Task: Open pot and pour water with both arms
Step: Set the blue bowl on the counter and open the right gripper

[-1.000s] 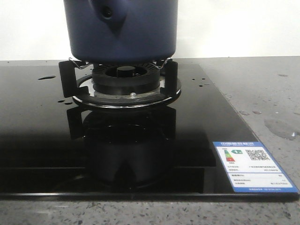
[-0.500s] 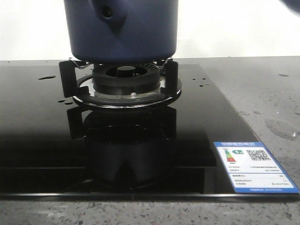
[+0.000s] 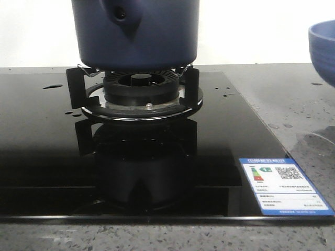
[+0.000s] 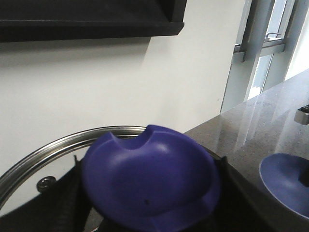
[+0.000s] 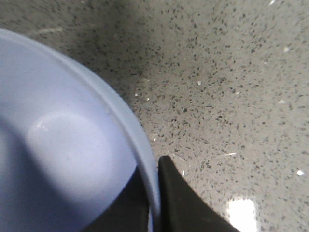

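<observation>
The dark navy pot stands on the burner's supports, its stubby tube facing the front camera; its top is out of frame. My left gripper is shut on the blue knob of a glass lid with a steel rim, held up in front of the wall. My right gripper is shut on the rim of a light-blue bowl. The bowl hangs at the front view's right edge and shows in the left wrist view. Water shows as drops and a wet patch. Neither arm shows in the front view.
The burner sits on a black glass hob with an energy label at its front right corner. Speckled grey stone counter lies to the right. A dark shelf hangs on the wall, with a window beyond.
The light-blue bowl has come down into the front view at the right edge, from a sliver at the top corner to a large part lower down. The pot has not moved.
</observation>
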Motion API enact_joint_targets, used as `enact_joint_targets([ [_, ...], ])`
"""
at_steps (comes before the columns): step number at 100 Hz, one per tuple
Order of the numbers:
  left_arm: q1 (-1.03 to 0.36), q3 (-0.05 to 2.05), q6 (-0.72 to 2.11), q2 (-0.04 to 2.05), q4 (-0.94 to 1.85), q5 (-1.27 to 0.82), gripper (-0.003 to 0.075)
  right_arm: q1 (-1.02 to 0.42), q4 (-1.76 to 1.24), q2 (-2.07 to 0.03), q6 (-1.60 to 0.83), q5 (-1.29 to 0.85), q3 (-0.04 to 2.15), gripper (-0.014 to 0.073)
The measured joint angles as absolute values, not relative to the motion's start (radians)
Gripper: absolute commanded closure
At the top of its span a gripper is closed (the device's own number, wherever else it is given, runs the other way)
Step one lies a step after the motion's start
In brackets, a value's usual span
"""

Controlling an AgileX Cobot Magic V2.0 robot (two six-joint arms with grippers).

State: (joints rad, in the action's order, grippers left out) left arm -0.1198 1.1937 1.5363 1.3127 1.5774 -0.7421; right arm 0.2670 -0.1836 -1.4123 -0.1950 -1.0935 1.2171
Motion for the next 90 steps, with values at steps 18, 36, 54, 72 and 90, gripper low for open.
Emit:
enact_joint_targets([
  [18,-0.120,1.194,1.536,1.313,1.577,-0.741,0.0342,0.267,-0.184,-1.466,-0.195,-1.087,1.218,0.0638],
  [36,-0.120,1.194,1.536,1.313,1.577,-0.741,0.0342,0.267,-0.184,-1.496,-0.193,-1.082,1.218,0.0638],
  [54,-0.120,1.194,1.536,1.313,1.577,-0.741,0.0342,0.267,-0.184,-1.503,-0.193,-1.079,1.219,0.0639],
  [72,-0.120,1.194,1.536,1.313,1.577,-0.741,0.0342,0.267,-0.184,-1.503,-0.193,-1.076,1.219,0.0638],
  [90,-0.120,1.194,1.536,1.313,1.577,-0.741,0.0342,0.267,-0.184,-1.503,-0.193,-1.070,1.219,0.0638],
])
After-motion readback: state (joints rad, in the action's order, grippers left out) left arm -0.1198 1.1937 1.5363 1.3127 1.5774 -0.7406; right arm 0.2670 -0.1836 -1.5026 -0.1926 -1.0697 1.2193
